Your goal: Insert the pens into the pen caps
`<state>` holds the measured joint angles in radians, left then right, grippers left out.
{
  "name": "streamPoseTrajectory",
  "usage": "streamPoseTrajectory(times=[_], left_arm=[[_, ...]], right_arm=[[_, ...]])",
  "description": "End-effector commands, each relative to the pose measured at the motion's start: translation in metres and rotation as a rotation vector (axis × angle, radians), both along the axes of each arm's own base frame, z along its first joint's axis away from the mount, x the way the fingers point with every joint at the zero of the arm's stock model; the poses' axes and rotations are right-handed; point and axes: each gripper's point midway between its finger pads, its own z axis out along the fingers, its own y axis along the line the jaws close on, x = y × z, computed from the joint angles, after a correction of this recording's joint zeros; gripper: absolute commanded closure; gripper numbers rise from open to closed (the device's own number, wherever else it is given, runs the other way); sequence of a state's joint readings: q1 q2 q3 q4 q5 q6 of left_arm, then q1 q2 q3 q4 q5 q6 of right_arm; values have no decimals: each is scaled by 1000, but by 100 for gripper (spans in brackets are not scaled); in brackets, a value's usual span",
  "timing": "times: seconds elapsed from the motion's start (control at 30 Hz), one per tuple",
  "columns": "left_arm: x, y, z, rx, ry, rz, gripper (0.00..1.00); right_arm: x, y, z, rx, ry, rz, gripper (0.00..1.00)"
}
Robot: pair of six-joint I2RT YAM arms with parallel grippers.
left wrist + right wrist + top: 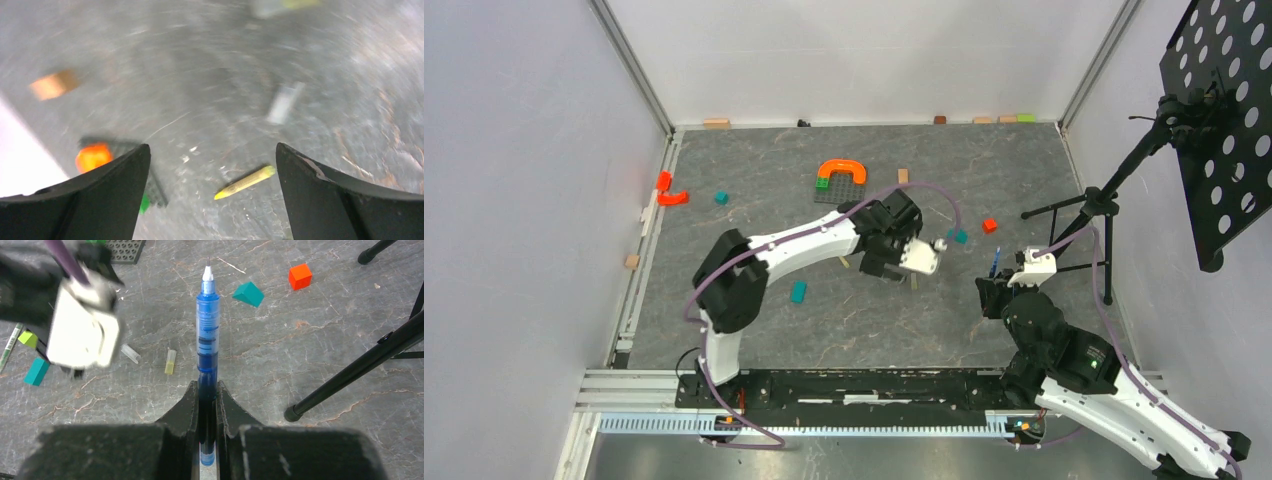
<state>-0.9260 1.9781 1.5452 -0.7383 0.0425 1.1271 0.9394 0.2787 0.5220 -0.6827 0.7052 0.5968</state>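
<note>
My right gripper (206, 384) is shut on the blue pen (207, 325), which sticks out forward with its tip bare; it also shows in the top view (994, 264). A clear cap (130, 353) and a yellow cap (171, 361) lie on the floor to its left. My left gripper (211, 146) is open and empty above the tan-yellow pen (245, 182), which lies flat between the fingers, nearer the right one. A blurred clear cap (283, 102) lies beyond it. The pale green pen (10, 347) lies at the far left of the right wrist view.
Teal blocks (248, 293) (37, 371), a red cube (300, 276) and a lime block (27, 338) lie around. A black tripod (1089, 205) stands at the right. A dark baseplate with an orange arch (841, 170) is at the back.
</note>
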Motion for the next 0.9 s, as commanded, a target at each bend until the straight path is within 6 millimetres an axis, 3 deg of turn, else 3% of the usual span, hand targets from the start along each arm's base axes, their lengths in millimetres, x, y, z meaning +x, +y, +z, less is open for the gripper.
streamPoseTrajectory(times=[0.0,0.07,0.13,0.2,0.23,0.3,0.4,0.53,0.63,0.77,0.87], left_arm=[[66,-24,131,-573,-215,720,0],[91,1,150,-721,-198,1160,0],[92,17,132,-786,-2,1462,0],[86,51,106,-818,24,1830,0],[77,57,92,-819,55,1953,0],[56,52,71,-813,135,2093,7],[27,33,60,-882,189,2268,12],[-6,16,36,-809,301,2514,20],[-21,13,17,-723,341,2638,35],[-33,6,-8,-697,367,2690,33],[-29,-4,-22,-721,415,2677,34]], right_arm=[[2,5,16,43,-29,6,100],[3,6,14,47,-25,5,100],[3,6,11,48,-17,-2,100],[4,6,8,48,-8,-13,100],[4,5,7,52,-3,-23,100],[4,3,5,57,5,-43,100],[5,5,3,70,5,-47,100],[6,12,-1,79,14,-22,100],[4,16,-5,79,34,-10,100],[2,14,-10,84,46,-11,100],[1,14,-9,98,36,-5,100]])
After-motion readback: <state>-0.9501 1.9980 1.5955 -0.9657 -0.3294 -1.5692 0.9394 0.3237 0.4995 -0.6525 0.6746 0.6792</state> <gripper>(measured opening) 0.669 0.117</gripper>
